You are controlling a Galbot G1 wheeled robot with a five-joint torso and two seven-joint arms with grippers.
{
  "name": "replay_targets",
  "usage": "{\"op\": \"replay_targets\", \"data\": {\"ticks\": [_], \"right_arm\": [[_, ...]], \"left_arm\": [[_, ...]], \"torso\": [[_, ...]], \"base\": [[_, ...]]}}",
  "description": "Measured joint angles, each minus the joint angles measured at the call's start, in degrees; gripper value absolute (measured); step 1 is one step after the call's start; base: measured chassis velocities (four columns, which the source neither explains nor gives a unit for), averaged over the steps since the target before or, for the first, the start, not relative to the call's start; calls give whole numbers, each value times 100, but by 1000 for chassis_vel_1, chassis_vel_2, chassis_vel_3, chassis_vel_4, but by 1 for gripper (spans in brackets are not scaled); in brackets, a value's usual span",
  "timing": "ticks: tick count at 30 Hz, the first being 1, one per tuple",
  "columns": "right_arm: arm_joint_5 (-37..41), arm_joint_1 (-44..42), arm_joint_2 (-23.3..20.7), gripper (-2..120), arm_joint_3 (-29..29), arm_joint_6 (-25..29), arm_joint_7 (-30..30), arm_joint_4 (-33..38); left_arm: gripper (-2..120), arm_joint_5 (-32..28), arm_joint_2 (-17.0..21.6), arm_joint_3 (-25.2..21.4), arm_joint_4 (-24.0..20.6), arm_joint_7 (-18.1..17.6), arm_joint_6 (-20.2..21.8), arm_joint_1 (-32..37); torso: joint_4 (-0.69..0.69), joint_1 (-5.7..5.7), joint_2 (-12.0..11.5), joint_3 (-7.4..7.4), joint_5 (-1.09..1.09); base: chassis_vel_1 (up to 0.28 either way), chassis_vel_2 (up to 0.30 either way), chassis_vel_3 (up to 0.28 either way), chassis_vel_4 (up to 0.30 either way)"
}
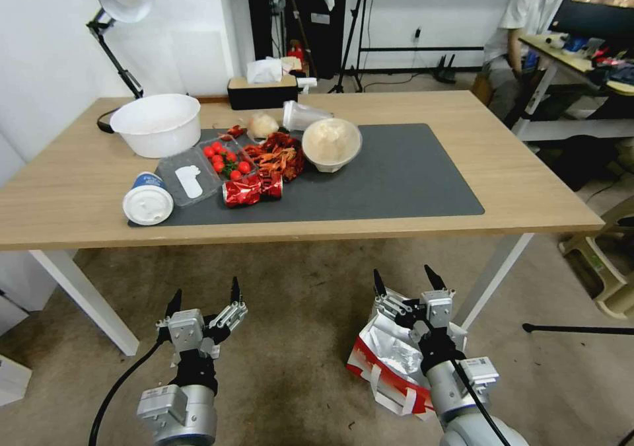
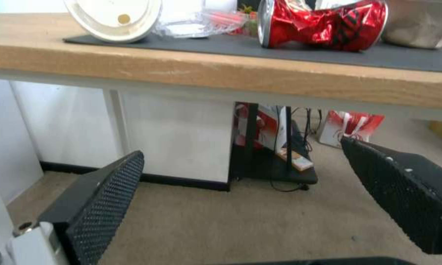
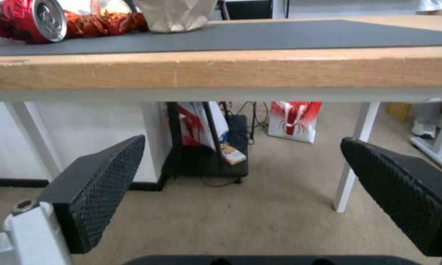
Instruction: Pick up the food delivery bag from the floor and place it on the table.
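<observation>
The food delivery bag, white with a red band and silver foil lining, lies crumpled on the floor in front of the table's right leg. My right gripper hovers open above the bag, and its arm hides part of the bag. In the right wrist view this gripper faces the table's front edge with nothing between its fingers. To the left, my left gripper is open over bare floor, and it is empty too. The table carries a dark grey mat.
A white bowl stands on the wood by the mat's back left corner, and the mat's left half holds a lidded cup, crushed red can, tomato tray and paper bowl. A white table leg stands just right of the bag. Another red-and-white bag stands beyond the table.
</observation>
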Motion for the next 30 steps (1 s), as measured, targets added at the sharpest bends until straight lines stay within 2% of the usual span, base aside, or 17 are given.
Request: {"op": "replay_targets", "data": {"ticks": [30], "right_arm": [[21, -47, -57, 100, 27, 72, -11, -4]], "left_arm": [[100, 6, -33, -1, -27, -18, -10, 44]], "torso": [[0, -314, -764, -450, 0]], "base": [[0, 0, 0, 0]]}}
